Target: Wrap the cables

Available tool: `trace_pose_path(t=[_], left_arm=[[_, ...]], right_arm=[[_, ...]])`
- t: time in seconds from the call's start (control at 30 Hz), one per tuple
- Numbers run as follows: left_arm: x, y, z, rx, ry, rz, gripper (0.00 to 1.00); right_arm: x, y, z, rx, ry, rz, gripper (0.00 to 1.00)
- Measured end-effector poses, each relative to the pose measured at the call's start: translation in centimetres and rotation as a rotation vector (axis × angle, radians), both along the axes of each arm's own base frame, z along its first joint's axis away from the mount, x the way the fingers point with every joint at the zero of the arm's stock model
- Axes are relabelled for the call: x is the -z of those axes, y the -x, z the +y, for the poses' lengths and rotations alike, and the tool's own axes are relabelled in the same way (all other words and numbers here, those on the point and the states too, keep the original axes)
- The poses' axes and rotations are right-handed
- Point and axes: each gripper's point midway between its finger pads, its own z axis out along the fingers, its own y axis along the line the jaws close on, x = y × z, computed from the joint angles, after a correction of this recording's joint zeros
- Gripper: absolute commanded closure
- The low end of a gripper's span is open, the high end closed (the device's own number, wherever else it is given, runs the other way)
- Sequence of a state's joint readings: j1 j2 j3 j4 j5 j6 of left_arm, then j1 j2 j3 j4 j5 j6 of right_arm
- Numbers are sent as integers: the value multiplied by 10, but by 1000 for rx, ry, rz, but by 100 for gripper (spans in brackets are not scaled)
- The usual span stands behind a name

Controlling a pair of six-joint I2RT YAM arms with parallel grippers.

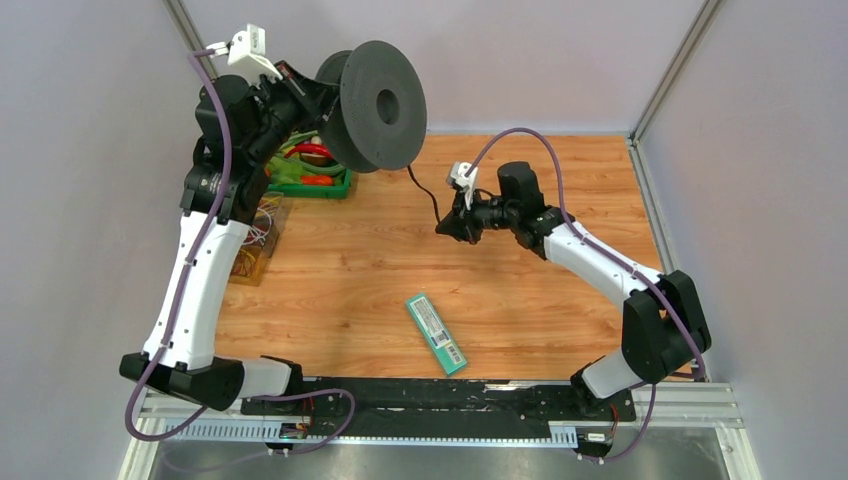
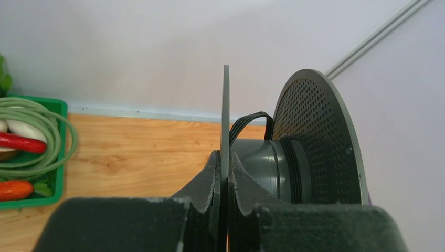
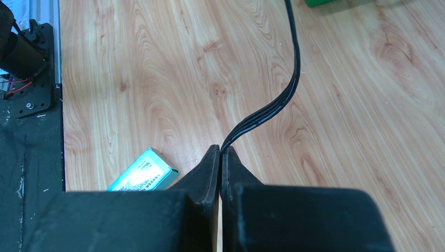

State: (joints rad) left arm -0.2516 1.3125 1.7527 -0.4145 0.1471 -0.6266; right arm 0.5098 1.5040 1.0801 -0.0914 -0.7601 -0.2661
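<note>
Although far from finished, shows a real start on the wrapping. Holds the dark grey spool up off the table with the left gripper, fingers clamped together on the edge of the thin near flange. Hub and perforated far flange just beyond those fingertips, to their right.

Carries what look like several turns of the cables on the hub, packed against the far flange, though hard to tell from the spool's own ribs at this angle. Shows 1 flat band of black strands arching up over the hub, right behind the pinched flange.

Pinches that same band with the right gripper, fingers shut on it at their very tips. Runs the band out from the fingertips in a loose S-curve above the wood, away towards the spool. Leaves this slack stretch between the 2 grippers not yet on the hub.

Shows no loose tail behind the right fingers, so cannot judge the length left beyond the grip.

Below and left of the right fingertips, well apart from the cables, a teal box. Left of the left fingers, a green tray.

Calls next, most likely, for laying the slack onto the hub and securing the free end.
</note>
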Motion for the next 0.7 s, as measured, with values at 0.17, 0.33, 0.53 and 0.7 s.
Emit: trace_pose_path(t=[0.17,0.33,0.53,0.7], left_arm=[[-3,0,7,-41,3,-7,100],[16,-6,24,-148,-33,71,100],[64,-15,23,-188,-138,187,100],[121,-8,1,-114,-256,287,100]], right_arm=[[-1,1,1,-3,1,2,100],[-21,18,17,-75,18,-32,100],[-98,59,56,-257,-7,-213,100],[-165,68,63,-289,-49,-356,100]])
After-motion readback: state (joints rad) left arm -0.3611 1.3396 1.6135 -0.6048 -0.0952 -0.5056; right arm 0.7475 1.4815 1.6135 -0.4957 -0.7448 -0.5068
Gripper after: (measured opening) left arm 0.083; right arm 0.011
